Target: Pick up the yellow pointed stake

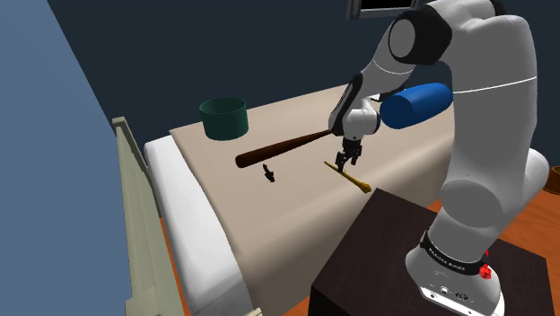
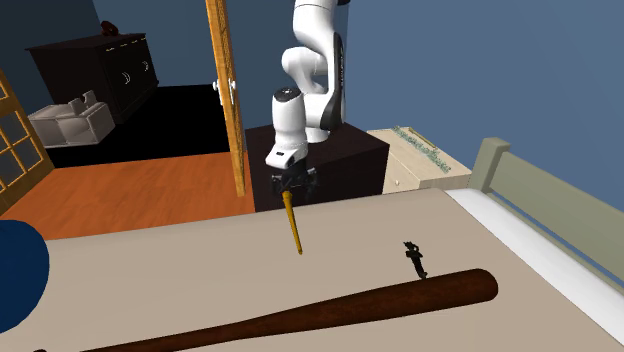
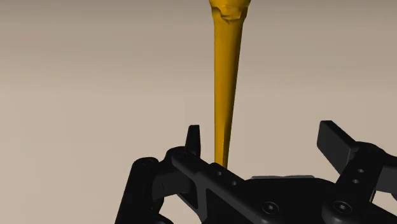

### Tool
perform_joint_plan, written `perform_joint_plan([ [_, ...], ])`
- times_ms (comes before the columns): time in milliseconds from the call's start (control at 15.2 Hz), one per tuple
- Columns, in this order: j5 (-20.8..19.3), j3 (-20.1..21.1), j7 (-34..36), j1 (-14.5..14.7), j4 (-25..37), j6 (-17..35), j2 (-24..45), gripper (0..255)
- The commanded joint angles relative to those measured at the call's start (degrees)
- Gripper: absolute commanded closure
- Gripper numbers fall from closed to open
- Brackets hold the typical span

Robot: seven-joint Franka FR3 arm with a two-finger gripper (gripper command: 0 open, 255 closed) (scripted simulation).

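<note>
The wide-open tool (image 3: 264,137) hung astride the stake (image 3: 227,76) on the bed (image 1: 269,224), apparently pre-grasp, needing to lower and close.

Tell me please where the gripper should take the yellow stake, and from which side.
Grip the slim shaft of the stake, not its thicker head. It lies flat on the bed, so come down from above, fingers across its width. The gripper is open over it, the shaft nearer one finger, so centring first may help.
</note>
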Motion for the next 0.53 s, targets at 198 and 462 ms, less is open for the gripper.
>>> perform_joint_plan([
  [198, 3.21, 2.26, -2.48, -3.54, 4.52, 2.09, 7.15, 0],
  [462, 4.49, 3.71, -3.50, -4.68, 5.72, 4.07, 10.28, 0],
])
